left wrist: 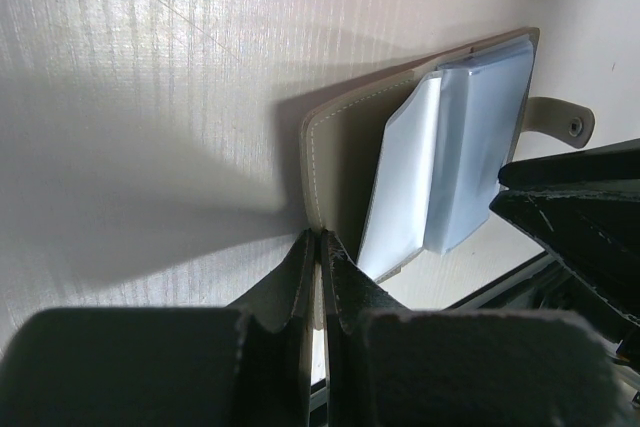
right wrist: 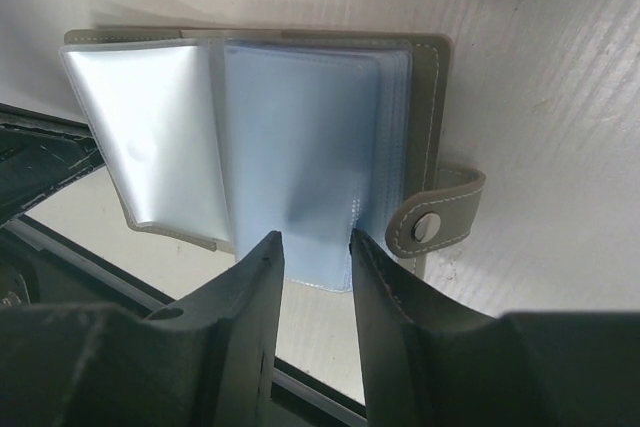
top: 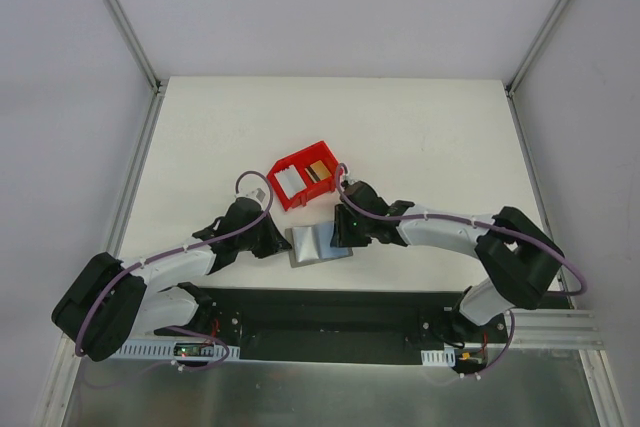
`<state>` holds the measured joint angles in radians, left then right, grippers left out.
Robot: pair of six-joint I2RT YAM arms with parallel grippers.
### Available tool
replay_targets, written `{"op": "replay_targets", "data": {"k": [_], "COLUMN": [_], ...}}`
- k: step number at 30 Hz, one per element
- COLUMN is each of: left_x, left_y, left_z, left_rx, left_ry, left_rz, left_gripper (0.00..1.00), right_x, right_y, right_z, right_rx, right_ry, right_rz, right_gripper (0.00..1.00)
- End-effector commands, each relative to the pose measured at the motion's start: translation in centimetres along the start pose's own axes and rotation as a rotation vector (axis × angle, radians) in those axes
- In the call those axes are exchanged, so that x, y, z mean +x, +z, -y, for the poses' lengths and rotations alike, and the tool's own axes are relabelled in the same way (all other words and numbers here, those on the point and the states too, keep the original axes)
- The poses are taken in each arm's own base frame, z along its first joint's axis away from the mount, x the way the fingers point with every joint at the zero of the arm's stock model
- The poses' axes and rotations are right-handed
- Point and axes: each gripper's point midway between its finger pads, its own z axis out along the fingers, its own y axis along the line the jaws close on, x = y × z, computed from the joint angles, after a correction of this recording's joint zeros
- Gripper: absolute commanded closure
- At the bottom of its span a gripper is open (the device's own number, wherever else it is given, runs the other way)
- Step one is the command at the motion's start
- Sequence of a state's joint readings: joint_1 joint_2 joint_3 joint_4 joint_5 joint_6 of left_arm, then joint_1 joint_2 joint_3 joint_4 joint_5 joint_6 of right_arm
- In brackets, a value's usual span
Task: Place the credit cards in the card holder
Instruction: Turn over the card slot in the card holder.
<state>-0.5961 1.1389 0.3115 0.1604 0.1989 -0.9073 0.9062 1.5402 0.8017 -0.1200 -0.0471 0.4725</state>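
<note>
Left pincer (left wrist: 318, 237) clamps card holder (left wrist: 335, 137); right pincer (right wrist: 313, 239), narrow, straddles sleeves (right wrist: 300, 147); overhead alone we see credit cards (top: 318, 171) in bin (top: 284, 164).

A white desk (top: 420, 137) with a faintly ribbed surface stands between plain white walls (top: 330, 7) joined by slanting metal posts (top: 119, 12), evenly lit with soft shadows, while a black plate (top: 330, 322), a silver rail (top: 560, 332) and a grey metal sheet (top: 330, 397) line its near edge.

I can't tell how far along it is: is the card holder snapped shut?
No, the card holder lies open, its clear plastic sleeves fanned out and its snap strap unfastened.
</note>
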Motion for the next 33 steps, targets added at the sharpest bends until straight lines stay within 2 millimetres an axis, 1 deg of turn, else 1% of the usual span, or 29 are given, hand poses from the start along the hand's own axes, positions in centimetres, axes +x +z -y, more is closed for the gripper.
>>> {"op": "replay_targets", "data": {"k": [1,3,8,10,12,14,18,19,22,24,26,27,28,30,31,32,33], "left_x": [0.0,0.0,0.2,0.3,0.4,0.4,0.6,0.7,0.8,0.8,0.7,0.7,0.7,0.7,0.7,0.7,0.7], "left_y": [0.0,0.0,0.1,0.2,0.4,0.6,1.0,1.1,1.3,1.4,1.3,1.3,1.2,1.2,1.2,1.2,1.1], "left_z": [0.0,0.0,-0.2,-0.4,-0.6,-1.2,-2.0,-2.2,-2.5,-2.8,-2.9,-2.9,-2.9,-2.9,-2.8,-2.9,-2.8], "left_rx": [0.006,0.009,0.009,0.008,0.003,-0.015,-0.039,-0.046,-0.061,-0.07,-0.076,-0.076,-0.077,-0.077,-0.073,-0.073,-0.07], "left_ry": [-0.001,0.001,-0.002,-0.01,-0.015,-0.021,-0.042,-0.048,-0.064,-0.068,-0.068,-0.066,-0.068,-0.065,-0.064,-0.064,-0.062], "left_rz": [0.015,0.013,0.011,0.01,0.012,0.017,0.02,0.018,0.016,0.019,0.024,0.028,0.029,0.031,0.03,0.03,0.028], "left_gripper": [1.0,1.0,1.0,1.0,1.0,1.0,1.0,1.0,1.0,1.0,1.0,1.0,1.0,1.0,1.0,1.0,1.0], "right_x": [0.8,1.2,2.0,1.5,1.3,0.8,-0.6,-0.7,-0.9,-1.0,-1.7,-1.9,-2.6,-3.1,-3.9,-3.7,-3.8], "right_y": [0.8,1.2,2.5,3.1,3.2,2.6,0.3,-0.3,-1.5,-2.3,-3.3,-3.5,-3.6,-3.9,-4.0,-3.8,-3.7], "right_z": [-0.2,0.0,-0.9,-2.1,-3.4,-5.2,-9.9,-10.9,-12.6,-13.2,-12.9,-12.1,-10.9,-8.4,-7.2,-5.3,-4.1], "right_rx": [-0.02,-0.022,-0.071,-0.131,-0.189,-0.255,-0.414,-0.448,-0.506,-0.535,-0.519,-0.479,-0.42,-0.305,-0.256,-0.191,-0.151], "right_ry": [0.032,0.051,0.076,0.076,0.057,0.001,-0.103,-0.124,-0.159,-0.174,-0.18,-0.18,-0.19,-0.182,-0.157,-0.128,-0.104], "right_rz": [-0.034,-0.047,-0.096,-0.087,-0.087,-0.071,-0.04,-0.041,-0.036,-0.03,0.015,0.039,0.079,0.121,0.163,0.154,0.156], "right_gripper": [0.64,0.63,0.62,0.61,0.62,0.6,0.6,0.59,0.59,0.58,0.57,0.56,0.56,0.56,0.55,0.54,0.53]}}
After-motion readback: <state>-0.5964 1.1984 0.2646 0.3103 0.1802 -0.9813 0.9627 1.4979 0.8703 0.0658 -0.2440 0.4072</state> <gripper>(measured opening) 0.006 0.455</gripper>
